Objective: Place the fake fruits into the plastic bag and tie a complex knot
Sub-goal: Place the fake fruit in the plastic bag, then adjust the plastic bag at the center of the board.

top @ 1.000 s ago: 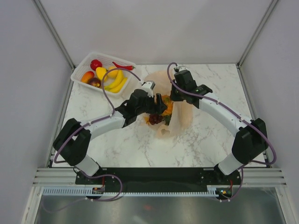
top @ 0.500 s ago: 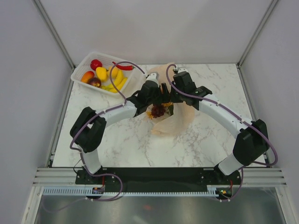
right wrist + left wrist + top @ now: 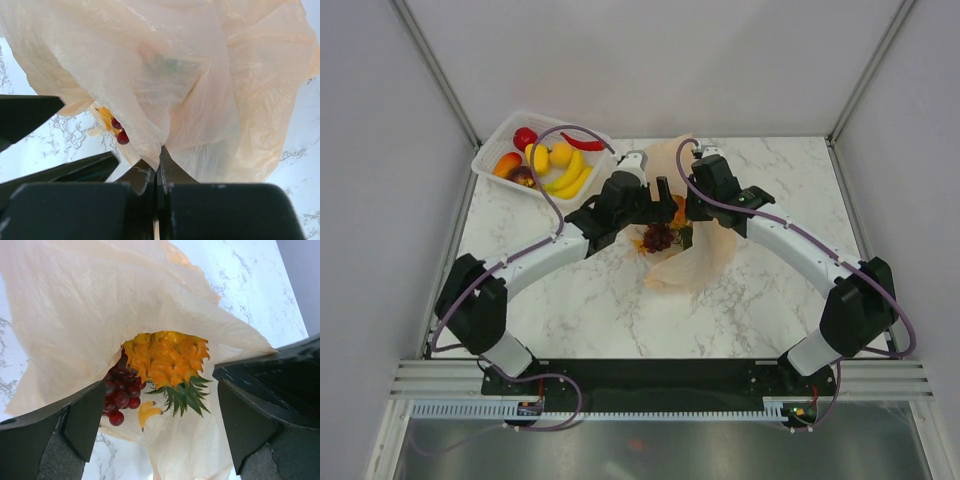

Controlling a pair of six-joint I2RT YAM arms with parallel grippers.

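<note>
Marble table (image 3: 570, 310): left fingers (image 3: 250, 410) gape empty over the pineapple (image 3: 165, 357), right fingers (image 3: 145, 185) clamp the plastic bag (image 3: 200, 75).

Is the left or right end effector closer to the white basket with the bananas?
Left. The left end effector hangs open over the plastic bag's mouth, just right of the white basket. The right end effector is farther right, shut on the bag's edge.
</note>
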